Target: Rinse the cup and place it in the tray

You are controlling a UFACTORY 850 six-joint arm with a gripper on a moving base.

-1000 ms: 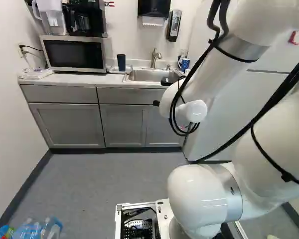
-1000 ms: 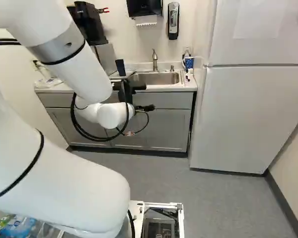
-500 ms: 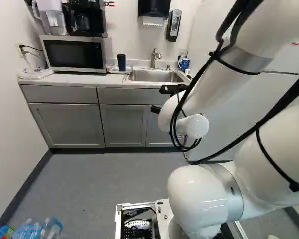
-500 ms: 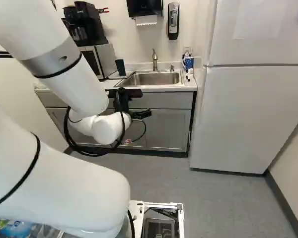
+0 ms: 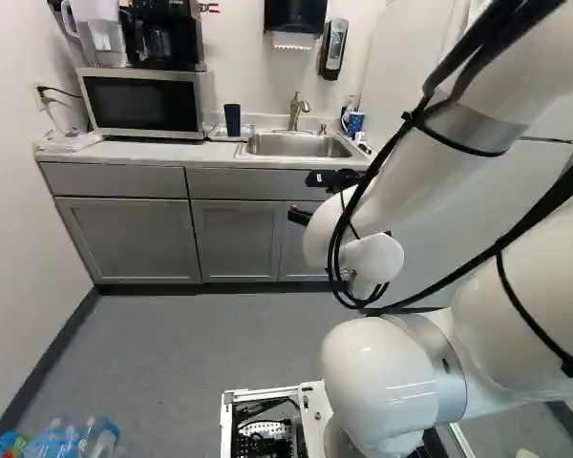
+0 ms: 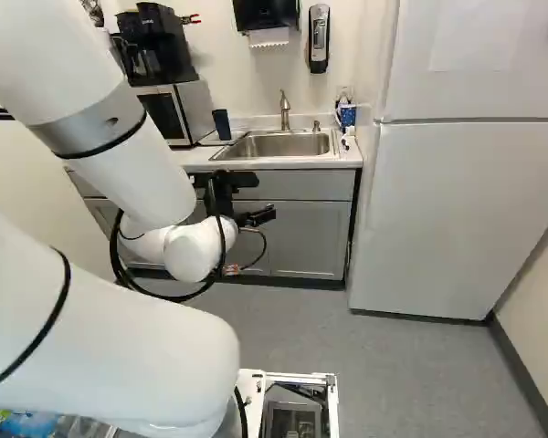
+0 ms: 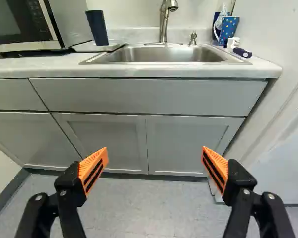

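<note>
Bottles lie at the lower left corner of the left base view, nearest you. Your arm rises from the joint at the foot of both base views and reaches toward the cabinets. At its end, the gripper faces the cabinet fronts, lower than the bench. In the wrist view its jaws stand wide open, an orange pad on each side and nothing gripped between them. The fridge occupies the right of the right base view.

On the bench, the cup, dark blue, stands on the pale tray, just beside the sink and between it and the microwave. You see it well apart from your jaws. A spotted mug with a pale handle stands at the sink's other side, near the fridge. Behind the basin rises the tap; on the wall beyond hang a paper towel holder and a dispenser.
</note>
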